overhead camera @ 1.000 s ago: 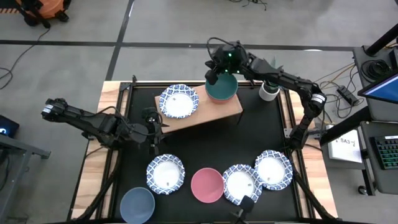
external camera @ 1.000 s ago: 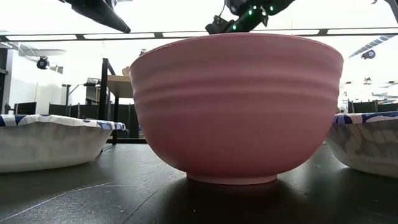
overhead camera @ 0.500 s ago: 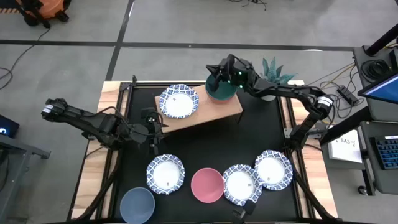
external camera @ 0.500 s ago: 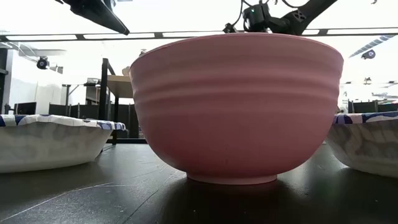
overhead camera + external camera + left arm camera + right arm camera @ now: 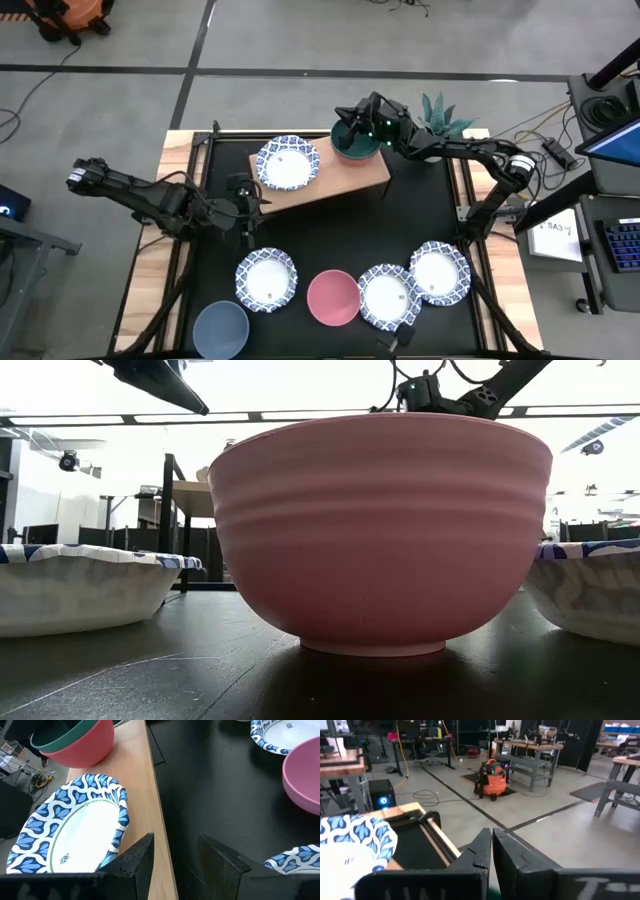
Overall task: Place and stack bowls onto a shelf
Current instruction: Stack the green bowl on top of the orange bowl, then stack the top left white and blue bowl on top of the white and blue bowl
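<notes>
Right gripper (image 5: 345, 117) at the far rim of the green bowl (image 5: 355, 145), fingers pressed together. Green bowl nested in the red bowl (image 5: 85, 747) on the shelf (image 5: 330, 183), beside a patterned bowl (image 5: 287, 163). Left gripper (image 5: 172, 857) parted, empty, near the shelf.

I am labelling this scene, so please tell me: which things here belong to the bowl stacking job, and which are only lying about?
Job:
- shelf
- patterned bowl on the shelf
- green bowl nested in the red bowl on the shelf
- pink bowl
- blue-grey bowl
- three patterned bowls on the table
- right pincer
- left pincer

Lying about:
- potted plant
- orange vacuum
</notes>
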### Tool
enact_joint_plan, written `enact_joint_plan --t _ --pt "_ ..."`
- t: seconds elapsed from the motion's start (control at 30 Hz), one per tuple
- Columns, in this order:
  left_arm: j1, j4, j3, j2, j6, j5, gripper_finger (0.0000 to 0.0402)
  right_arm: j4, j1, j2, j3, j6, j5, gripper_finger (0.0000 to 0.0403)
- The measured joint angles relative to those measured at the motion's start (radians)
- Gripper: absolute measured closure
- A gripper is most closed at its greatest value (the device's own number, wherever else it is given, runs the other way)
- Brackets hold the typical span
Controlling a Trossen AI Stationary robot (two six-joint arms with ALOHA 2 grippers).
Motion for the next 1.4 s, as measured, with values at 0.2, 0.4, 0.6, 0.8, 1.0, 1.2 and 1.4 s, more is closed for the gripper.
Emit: enact_joint_plan --t 0.2,0.4,0.6,0.8,1.0,1.2,1.4 --pt "0.0 0.0 0.0 0.0 0.0 0.0 0.0267 0.003 0.018 -0.076 0.033 -0.005 -0.009 0.0394" --pt "0.0 0.0 0.0 0.0 -0.033 0.0 0.0267 -0.165 0.097 -0.237 0.032 0.023 -0.067 0.0394" --pt "0.0 0.0 0.0 0.011 -0.135 0.023 0.0267 -0.514 0.265 -0.385 0.029 0.026 -0.113 0.0394" --pt "-0.007 0.001 0.0 0.065 -0.251 0.104 0.0267 -0.716 0.476 -0.452 0.0 0.039 -0.105 0.0394" --pt "-0.017 0.009 0.0 0.139 -0.327 0.219 0.0267 -0.702 0.641 -0.469 -0.087 0.039 -0.103 0.0394" --pt "-0.053 -0.074 0.0 0.197 -0.529 0.561 0.0267 -0.592 0.731 -0.473 -0.196 0.082 -0.082 0.0394" --pt "-0.148 -0.264 -0.002 0.252 -0.779 0.646 0.0267 -0.459 0.761 -0.473 -0.28 0.086 -0.068 0.0394"
